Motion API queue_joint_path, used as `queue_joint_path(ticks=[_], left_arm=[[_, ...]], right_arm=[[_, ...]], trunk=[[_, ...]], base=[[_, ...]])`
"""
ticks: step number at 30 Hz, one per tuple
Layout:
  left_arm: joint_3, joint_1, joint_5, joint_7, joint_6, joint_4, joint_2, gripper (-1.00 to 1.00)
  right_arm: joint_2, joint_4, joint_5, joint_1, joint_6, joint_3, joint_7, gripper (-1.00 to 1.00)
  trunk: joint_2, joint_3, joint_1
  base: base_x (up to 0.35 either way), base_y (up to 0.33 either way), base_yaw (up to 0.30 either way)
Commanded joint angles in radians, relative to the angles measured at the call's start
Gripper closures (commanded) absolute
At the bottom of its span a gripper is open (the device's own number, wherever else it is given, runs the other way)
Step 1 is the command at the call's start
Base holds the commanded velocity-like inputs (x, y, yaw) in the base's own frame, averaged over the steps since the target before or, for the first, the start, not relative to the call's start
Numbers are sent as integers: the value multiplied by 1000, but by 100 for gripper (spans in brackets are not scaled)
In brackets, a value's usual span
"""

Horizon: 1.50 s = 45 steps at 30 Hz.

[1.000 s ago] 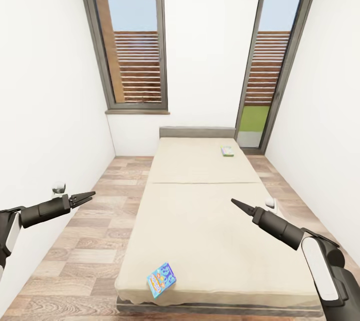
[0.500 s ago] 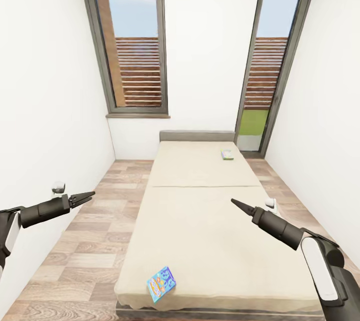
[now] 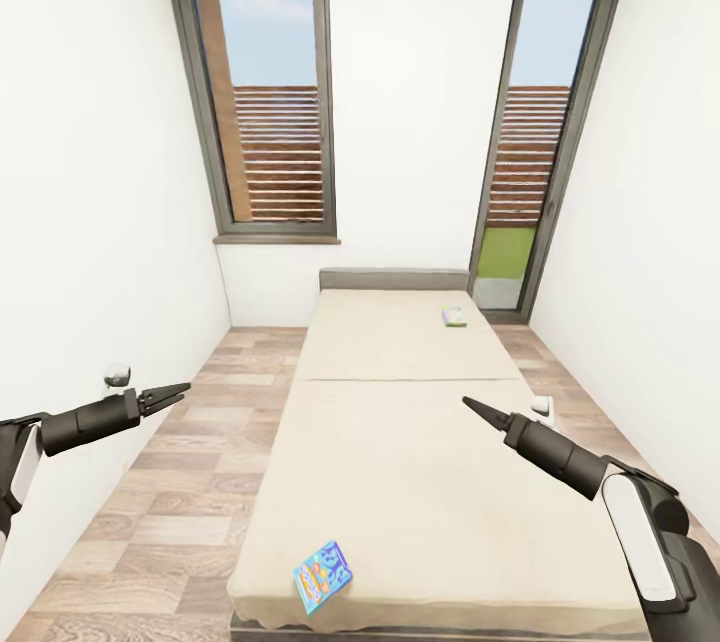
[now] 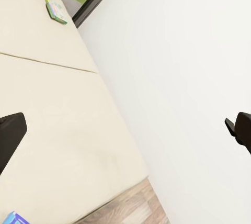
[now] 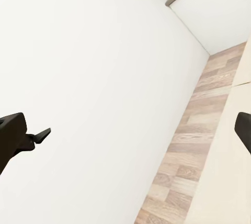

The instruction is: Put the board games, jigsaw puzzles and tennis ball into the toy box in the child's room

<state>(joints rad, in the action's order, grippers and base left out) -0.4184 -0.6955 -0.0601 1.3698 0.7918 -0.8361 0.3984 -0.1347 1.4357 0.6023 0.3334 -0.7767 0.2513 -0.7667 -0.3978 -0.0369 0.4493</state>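
Observation:
The bed point(image 3: 400, 442), with a beige mattress and a grey headboard point(image 3: 394, 279), fills the middle of the head view. A small blue board game point(image 3: 322, 577) lies near the bed's foot, left of centre. A white-blue board game with a green edge point(image 3: 454, 317) lies near the headboard on the right. My left gripper point(image 3: 178, 392) hovers open over the floor left of the bed. My right gripper point(image 3: 470, 405) hovers open over the mattress's right half, holding nothing. The left wrist view shows the green-edged game point(image 4: 55, 10) and a corner of the blue game point(image 4: 13, 218). The table, toy box, jigsaw puzzles and tennis ball are out of view.
A strip of wood floor point(image 3: 180, 482) runs between the bed and the left white wall point(image 3: 90, 222). Two tall windows point(image 3: 270, 92) stand in the far wall. The small white and grey pieces by the grippers are parts of my own arms.
The whole head picture has shifted, showing more of the window tops and the bed a little smaller, so the camera moved. Both arms hold the same pose.

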Motion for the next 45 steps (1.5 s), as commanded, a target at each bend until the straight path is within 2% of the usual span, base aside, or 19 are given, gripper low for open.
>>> queue_joint_path(ticks=[1,25,35,45], left_arm=[[0,-1,-1,3,10,0,0,-100],[0,-1,-1,3,10,0,-1,-100],[0,-1,-1,3,11,0,-1,-100],[-1,-1,-1,4,11,0,3,-100]], right_arm=[[0,0,2,1,-6,1,-1,-100],[-4,-32,3,1,16,2,-3,-100],[-5,-34,4,1,17,2,-3,-100],[-1,-35,2,1,20,2,1,-100]], trunk=[[-2,-1,1],[-2,39,1],[-2,54,1],[-2,56,1]], base=[[0,0,0],[0,4,0],[0,197,0],[0,182,0]])
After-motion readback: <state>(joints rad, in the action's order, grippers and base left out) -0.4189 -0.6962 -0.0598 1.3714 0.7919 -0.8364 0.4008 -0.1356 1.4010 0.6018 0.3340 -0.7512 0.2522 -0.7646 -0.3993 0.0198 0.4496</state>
